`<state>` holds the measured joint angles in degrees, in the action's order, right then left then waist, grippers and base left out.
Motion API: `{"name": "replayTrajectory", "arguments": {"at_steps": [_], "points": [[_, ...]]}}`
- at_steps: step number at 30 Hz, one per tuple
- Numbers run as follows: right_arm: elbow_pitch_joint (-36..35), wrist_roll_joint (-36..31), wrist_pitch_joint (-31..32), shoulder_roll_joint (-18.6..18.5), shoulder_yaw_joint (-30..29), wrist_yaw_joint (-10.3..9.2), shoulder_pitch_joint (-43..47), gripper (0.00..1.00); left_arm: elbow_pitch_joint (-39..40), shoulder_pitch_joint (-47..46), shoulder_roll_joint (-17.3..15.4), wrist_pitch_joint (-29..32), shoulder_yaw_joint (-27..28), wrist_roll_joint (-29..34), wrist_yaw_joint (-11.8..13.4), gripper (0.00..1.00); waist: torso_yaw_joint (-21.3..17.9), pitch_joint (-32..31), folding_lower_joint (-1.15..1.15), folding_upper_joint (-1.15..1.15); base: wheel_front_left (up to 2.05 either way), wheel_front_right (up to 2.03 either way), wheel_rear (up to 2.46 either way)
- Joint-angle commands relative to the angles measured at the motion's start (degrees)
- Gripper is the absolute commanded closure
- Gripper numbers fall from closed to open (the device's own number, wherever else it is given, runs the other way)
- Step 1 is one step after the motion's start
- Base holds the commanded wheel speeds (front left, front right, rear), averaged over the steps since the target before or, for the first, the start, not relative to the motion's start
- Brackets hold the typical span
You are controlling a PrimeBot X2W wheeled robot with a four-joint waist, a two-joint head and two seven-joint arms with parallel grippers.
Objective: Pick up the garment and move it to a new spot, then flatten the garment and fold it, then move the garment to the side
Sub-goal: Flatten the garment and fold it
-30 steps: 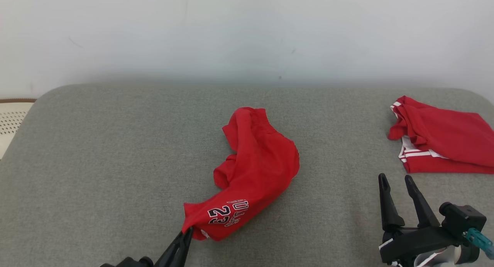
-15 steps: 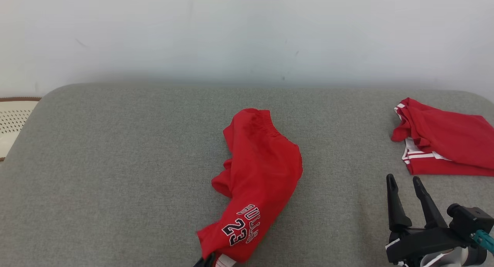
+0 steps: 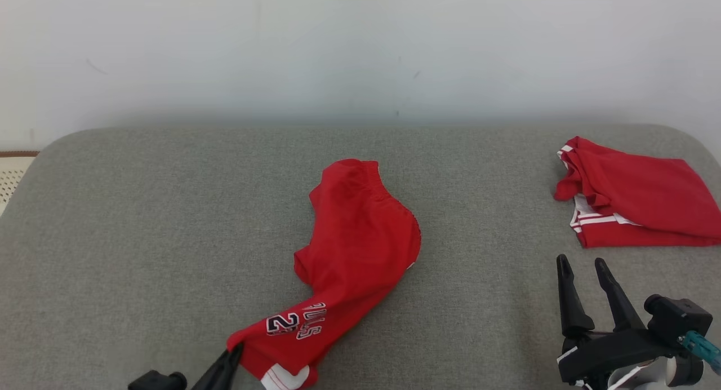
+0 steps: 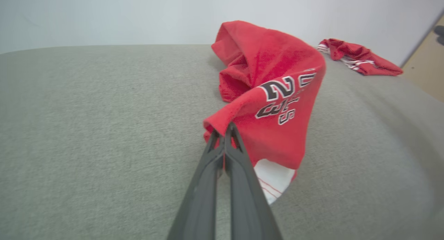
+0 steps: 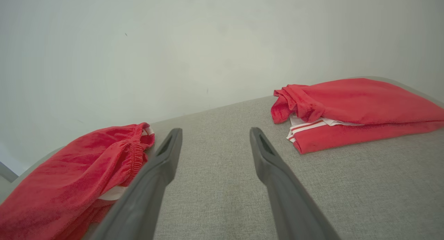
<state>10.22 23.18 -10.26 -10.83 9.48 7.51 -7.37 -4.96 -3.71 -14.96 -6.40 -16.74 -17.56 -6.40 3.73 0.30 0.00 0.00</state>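
Garment (image 3: pixel 360 238) lies crumpled on grey cushion (image 3: pixel 141 221), corner pinched by left tool (image 3: pixel 234 351).

Wide bare grey table (image 3: pixel 141 221) on the left, red shorts (image 3: pixel 360 232) lying in the middle, open strip between them and the folded red clothes (image 3: pixel 636 209) far right, white wall (image 3: pixel 360 52) close behind.

Soft, bright, even light falls without glare. The crumpled red fabric garment (image 3: pixel 360 232) casts only a faint shadow on the grey woven cushion surface (image 3: pixel 141 238), and the pale plain wall (image 3: pixel 360 40) darkens toward its foot. Both wrist views bow the cushion's edge, and the left one looks slightly blurred.
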Motion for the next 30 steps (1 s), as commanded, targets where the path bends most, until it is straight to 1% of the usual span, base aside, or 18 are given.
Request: {"name": "replayTrajectory", "arguments": {"at_steps": [1,2,3,5,6,11,12,13,14,15,17,20,25,30], "points": [[0.1,0.1,0.0,-0.2,0.1,-0.04,-0.2,0.00,-0.7,-0.9,-0.2,-0.9,0.4,0.0,0.1,1.00,-0.5,0.3,0.00,0.00,0.00,0.00,0.00],[0.2,0.1,0.0,-0.2,0.1,-0.04,-0.2,0.00,-2.6,-1.8,-0.1,-1.5,0.5,-0.3,0.0,1.00,-0.7,0.5,0.00,0.00,0.00,0.00,0.00],[0.3,0.1,0.1,-0.3,0.3,-0.04,-0.4,0.00,-4.3,-2.7,-0.7,-2.1,0.4,0.6,-0.1,1.00,-0.9,0.7,0.00,0.00,0.00,0.00,0.00],[0.5,0.1,0.2,-0.4,0.2,-0.04,-0.5,0.00,-8.0,-4.5,-0.2,-3.5,0.7,0.2,-0.1,1.00,-1.2,1.1,0.00,0.00,0.00,0.00,0.00],[0.5,0.1,0.4,-0.5,0.3,-0.04,-0.6,0.00,-9.7,-5.2,-0.7,-4.1,0.4,1.2,-0.1,1.00,-1.4,1.3,0.00,0.00,0.00,0.00,0.00],[0.8,0.0,0.4,-0.8,0.2,-0.04,-1.0,0.00,-16.9,-8.8,0.5,-7.2,1.0,1.4,0.4,1.00,-1.6,2.1,0.00,0.00,0.00,0.00,0.00],[0.8,0.0,0.4,-0.8,0.3,-0.04,-1.0,0.00,-17.9,-9.2,0.6,-7.7,0.8,1.9,0.6,0.91,-1.6,2.2,0.00,0.00,0.00,0.00,0.00],[0.9,0.1,0.4,-0.8,0.3,-0.04,-1.1,0.00,-18.8,-9.6,0.9,-8.1,0.9,1.9,0.8,0.60,-1.5,2.2,0.00,0.00,0.00,0.00,0.00],[1.0,0.1,0.4,-0.8,0.2,-0.04,-1.1,0.00,-19.5,-9.9,1.4,-8.4,1.1,2.0,1.0,0.35,-1.4,2.3,0.00,0.00,0.00,0.00,0.00],[1.1,0.1,0.4,-0.8,0.1,-0.04,-1.2,0.00,-20.2,-10.1,1.8,-8.5,1.2,2.2,1.2,0.00,-1.2,2.3,0.00,0.00,0.00,0.00,0.00],[1.2,0.0,0.3,-0.7,0.0,-0.04,-1.1,0.00,-20.8,-10.0,2.4,-8.8,1.7,2.6,1.7,0.00,-0.8,2.3,0.00,0.00,0.00,0.00,0.00],[1.3,0.0,0.2,-0.7,0.0,-0.04,-1.1,0.00,-18.7,-8.7,3.4,-8.9,3.6,3.0,3.0,0.00,-0.1,2.3,0.00,0.00,0.00,0.00,0.00],[1.5,0.3,0.2,-0.7,0.2,-0.04,-1.0,0.00,-11.1,-4.9,5.5,-8.9,7.8,4.2,4.0,0.00,1.4,2.4,0.00,0.00,0.00,0.00,0.00],[2.1,0.5,0.3,-0.9,0.7,-0.04,-1.0,0.00,-2.5,-0.6,8.5,-8.9,11.8,5.7,5.0,0.00,2.8,2.6,0.00,0.00,0.00,0.00,0.00]]}}
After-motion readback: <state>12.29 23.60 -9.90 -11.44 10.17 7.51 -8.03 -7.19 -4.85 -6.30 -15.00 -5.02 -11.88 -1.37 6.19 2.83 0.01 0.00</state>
